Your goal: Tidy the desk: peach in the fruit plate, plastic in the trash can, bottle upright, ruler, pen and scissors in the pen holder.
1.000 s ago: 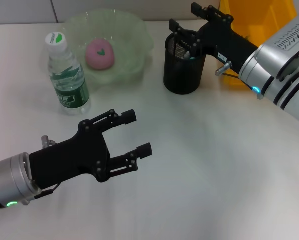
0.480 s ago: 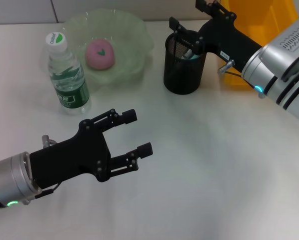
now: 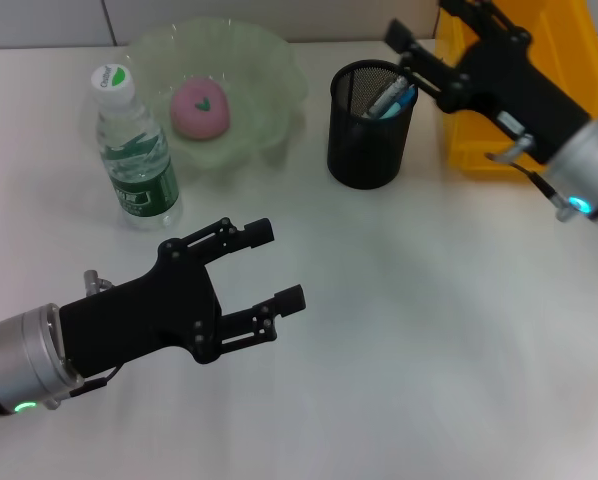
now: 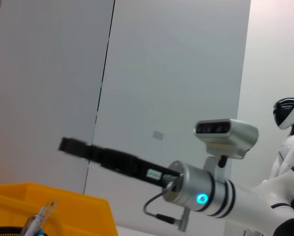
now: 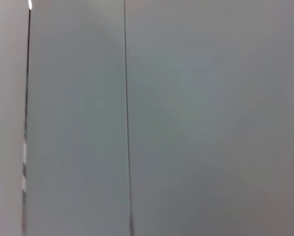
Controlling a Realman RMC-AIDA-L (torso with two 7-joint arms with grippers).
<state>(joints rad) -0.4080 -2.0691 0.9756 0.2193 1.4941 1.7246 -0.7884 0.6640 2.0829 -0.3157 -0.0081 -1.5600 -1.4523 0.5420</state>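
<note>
Pink peach (image 3: pixel 199 108) (green mark); pale-green plate (image 3: pixel 269 60); black mesh holder (image 3: pixel 369 130); yellow bin (image 3: pixel 479 140).

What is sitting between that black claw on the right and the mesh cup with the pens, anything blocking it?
Nothing visible blocks it. The right gripper, fingers open and empty, hangs just beside and above the pen holder, whose open top shows only the pens already inside. The left gripper hovers open, far off over the desk.

The table (image 3: pixel 429 330) at 5 o'clock looks matt, smooth and white. The pen holder (image 3: pixel 369 128) is black wire mesh, matt. The fruit plate (image 3: pixel 269 60) is translucent, glossy green plastic or glass; the peach (image 3: pixel 199 108) looks matt. The bottle (image 3: pixel 131 150) is clear glossy plastic. The trash can (image 3: pixel 569 30) is smooth yellow plastic. Both grippers, left (image 3: pixel 279 265) and right (image 3: pixel 424 35), are matt black.
</note>
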